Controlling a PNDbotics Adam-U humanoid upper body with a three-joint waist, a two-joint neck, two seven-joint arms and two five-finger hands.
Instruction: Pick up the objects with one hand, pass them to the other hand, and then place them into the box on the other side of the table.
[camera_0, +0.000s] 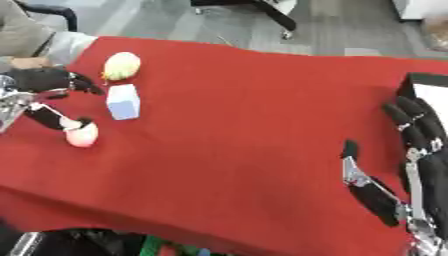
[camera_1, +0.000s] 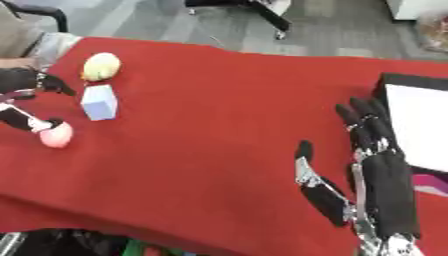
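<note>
Red tablecloth carrying three objects near its left edge: a yellow-green fruit, a pale blue block just beside it, and a pink rounded object. Left hand is open over the pink object, though blur obscures contact. Right hand rests released, fingers straight, beside the black-rimmed box.
</note>
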